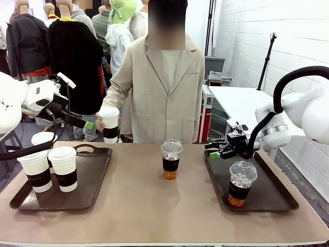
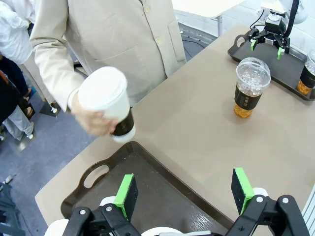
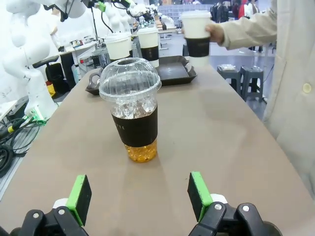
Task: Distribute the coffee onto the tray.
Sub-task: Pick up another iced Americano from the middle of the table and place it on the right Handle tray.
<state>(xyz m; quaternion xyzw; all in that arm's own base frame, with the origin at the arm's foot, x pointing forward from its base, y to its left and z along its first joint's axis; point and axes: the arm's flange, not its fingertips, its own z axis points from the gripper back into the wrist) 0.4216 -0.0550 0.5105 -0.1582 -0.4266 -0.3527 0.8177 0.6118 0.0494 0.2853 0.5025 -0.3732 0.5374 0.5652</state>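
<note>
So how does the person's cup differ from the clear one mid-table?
The person's cup is white paper, flat-lidded; the mid-table cup is clear, dome-lidded, showing amber liquid. The person's cup is held off the table; the mid-table cup stands on it. Both have dark sleeves.

Six coffee cups: on two trays, on the bare table (image 1: 154,216), and in a person's hand (image 1: 99,123).
Three white lidded paper cups with dark brown sleeves stand upright at the left end of the dark left tray (image 1: 95,175): two (image 1: 64,168) side by side near its front edge, one (image 1: 42,139) behind them. A fourth white paper cup (image 1: 109,123) is held in the hand above the table's far edge. A clear dome-lidded plastic cup with dark sleeve, ice and amber liquid (image 1: 170,159) stands at the table's middle. Its twin (image 1: 240,183) stands upright near the right tray's (image 1: 277,198) front edge.
</note>
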